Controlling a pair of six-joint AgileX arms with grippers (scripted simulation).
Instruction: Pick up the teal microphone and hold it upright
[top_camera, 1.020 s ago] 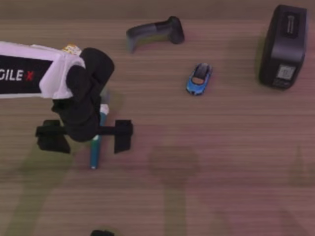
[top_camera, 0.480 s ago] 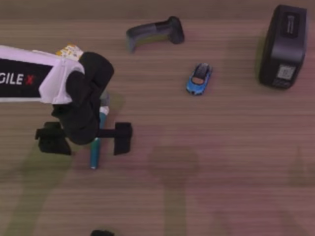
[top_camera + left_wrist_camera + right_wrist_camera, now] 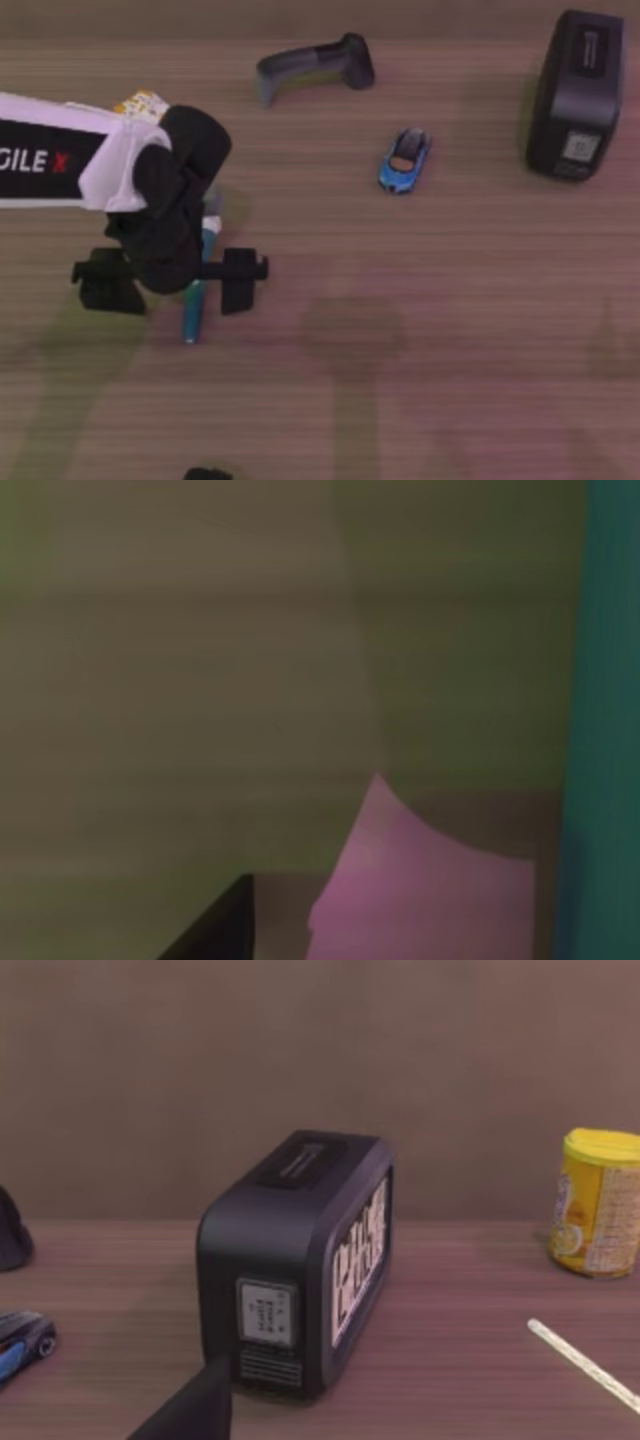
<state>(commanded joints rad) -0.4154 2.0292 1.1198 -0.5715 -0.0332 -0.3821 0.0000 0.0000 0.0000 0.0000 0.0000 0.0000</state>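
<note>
Top view shows left tool [image 3: 172,282] released, fingers astride the lying teal microphone [image 3: 193,310]

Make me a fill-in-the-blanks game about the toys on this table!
1. The left gripper is over the ___ microphone.
2. The toy car is ___.
3. The microphone is lying ___ on the table.
4. The grey scanner lies at the table's ___ edge in the top view.

Missing words: teal; blue; flat; top
</note>
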